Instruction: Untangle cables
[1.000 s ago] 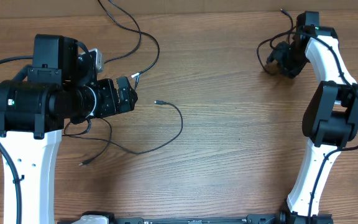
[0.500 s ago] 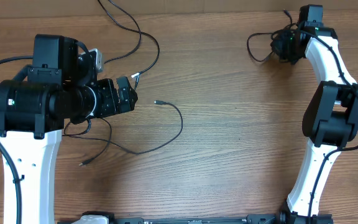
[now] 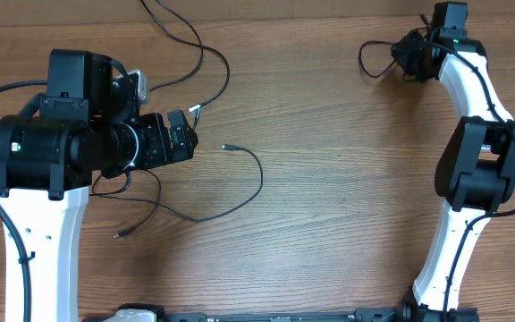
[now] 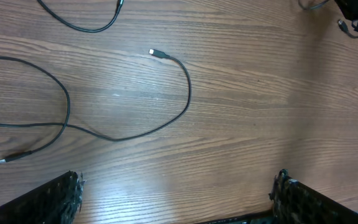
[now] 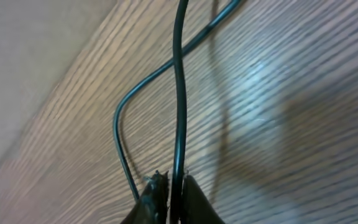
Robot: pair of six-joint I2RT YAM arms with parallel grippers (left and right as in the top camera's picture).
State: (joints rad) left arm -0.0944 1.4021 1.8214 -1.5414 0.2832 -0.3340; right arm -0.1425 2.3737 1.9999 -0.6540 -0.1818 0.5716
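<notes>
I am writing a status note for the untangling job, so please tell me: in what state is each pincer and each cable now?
Left pincer: open, holding nothing, above the table.
Right pincer: shut on the thin black looped cable.
Thin black cable with a silvery plug: lying loose on the brown wooden table, not gripped.
The same cable's other plug end: loose, the cable crossing itself.

A brown wood-grain table (image 3: 329, 179) spans every view.
</notes>
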